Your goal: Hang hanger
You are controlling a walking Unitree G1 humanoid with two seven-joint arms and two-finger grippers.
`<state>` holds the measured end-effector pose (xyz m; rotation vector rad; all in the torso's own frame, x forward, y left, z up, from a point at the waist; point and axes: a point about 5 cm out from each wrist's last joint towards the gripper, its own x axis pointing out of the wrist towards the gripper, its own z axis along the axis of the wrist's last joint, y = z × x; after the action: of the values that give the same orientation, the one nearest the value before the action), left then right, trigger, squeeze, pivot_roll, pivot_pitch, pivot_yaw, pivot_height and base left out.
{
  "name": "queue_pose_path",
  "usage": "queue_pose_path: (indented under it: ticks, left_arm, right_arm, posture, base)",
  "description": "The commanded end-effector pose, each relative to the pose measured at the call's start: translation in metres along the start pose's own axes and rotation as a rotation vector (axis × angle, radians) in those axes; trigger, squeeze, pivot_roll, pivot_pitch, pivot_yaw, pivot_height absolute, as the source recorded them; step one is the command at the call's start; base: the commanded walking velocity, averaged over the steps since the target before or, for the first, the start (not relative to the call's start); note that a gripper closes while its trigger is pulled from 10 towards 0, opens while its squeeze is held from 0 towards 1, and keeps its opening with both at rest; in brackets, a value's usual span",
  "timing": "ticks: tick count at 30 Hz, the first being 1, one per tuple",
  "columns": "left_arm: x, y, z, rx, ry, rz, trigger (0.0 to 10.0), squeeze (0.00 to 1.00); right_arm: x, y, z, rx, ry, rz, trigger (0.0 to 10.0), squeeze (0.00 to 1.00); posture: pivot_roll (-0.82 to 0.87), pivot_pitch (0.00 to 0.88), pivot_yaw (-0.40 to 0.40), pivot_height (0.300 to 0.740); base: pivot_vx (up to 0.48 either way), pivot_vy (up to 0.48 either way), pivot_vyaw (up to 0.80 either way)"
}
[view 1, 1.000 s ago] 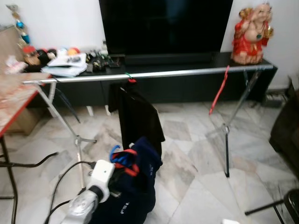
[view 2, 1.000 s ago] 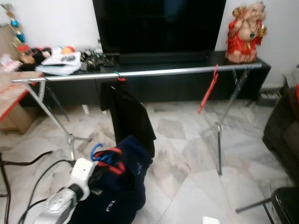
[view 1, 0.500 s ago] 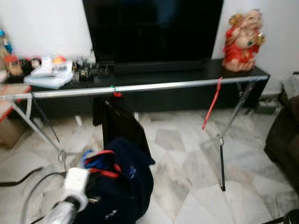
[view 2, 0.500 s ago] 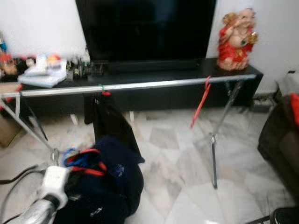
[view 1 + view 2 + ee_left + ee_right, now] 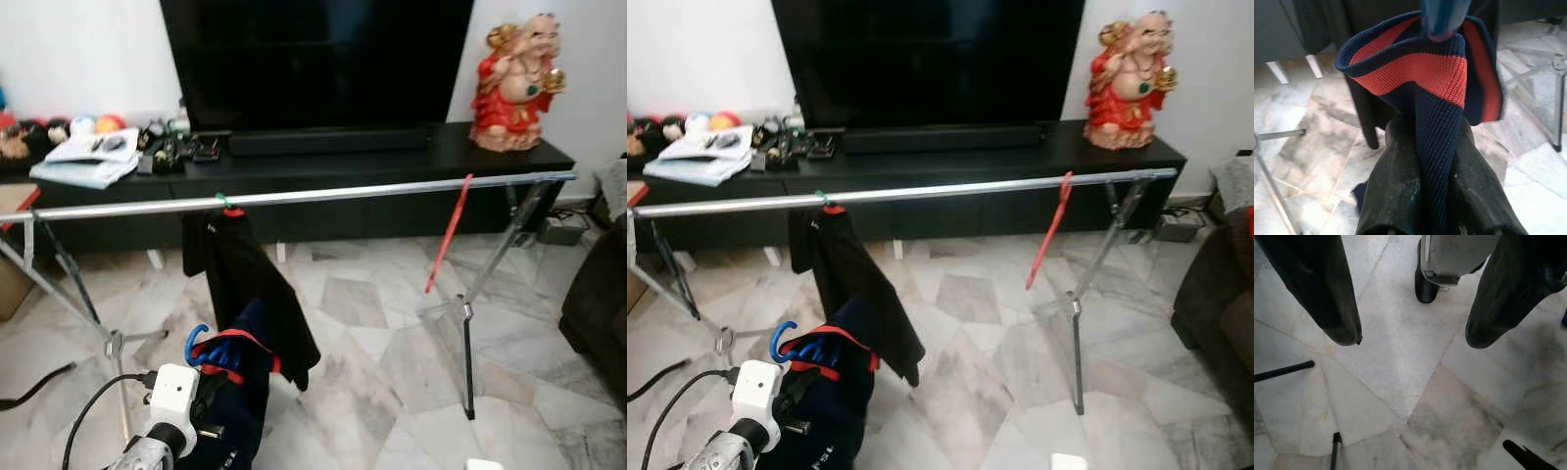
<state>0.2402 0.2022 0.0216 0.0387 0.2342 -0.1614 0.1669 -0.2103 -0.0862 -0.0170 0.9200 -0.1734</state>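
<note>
A navy garment with a red-striped collar hangs on a blue hanger whose hook sticks up at the lower left. My left gripper is shut on the collar just below the blue hook. Beyond it a silver rail spans the room. On the rail hang a black garment and, further right, a bare red hanger. My right gripper is open, pointing down at the marble floor.
Behind the rail stand a black TV cabinet, a large TV and a red statue. Rack legs splay at both ends. A dark sofa is at the right. A black cable runs from my left gripper's wrist camera.
The camera has swung and steadied, so the whole scene shifted. My left gripper keeps its hold on the navy garment, which now hangs narrower, close below the black garment.
</note>
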Motion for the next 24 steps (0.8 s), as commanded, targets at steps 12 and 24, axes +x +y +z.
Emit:
queue_pose_path:
  ticks: [12, 24]
  left_arm:
    - [0.003, 0.001, 0.009, 0.006, -0.023, 0.025, 10.0, 0.00]
    - [0.006, -0.005, 0.012, 0.019, -0.033, 0.001, 10.0, 0.00]
  right_arm:
    - [-0.001, -0.005, -0.003, 0.024, 0.000, -0.018, 10.0, 0.00]
    - [-0.001, -0.004, -0.003, 0.017, 0.005, -0.011, 10.0, 0.00]
  posture:
    - [0.01, 0.008, 0.052, 0.740]
    - [0.01, 0.023, 0.051, 0.740]
  base:
    - [0.040, -0.044, 0.44]
    - [0.251, -0.343, 0.00]
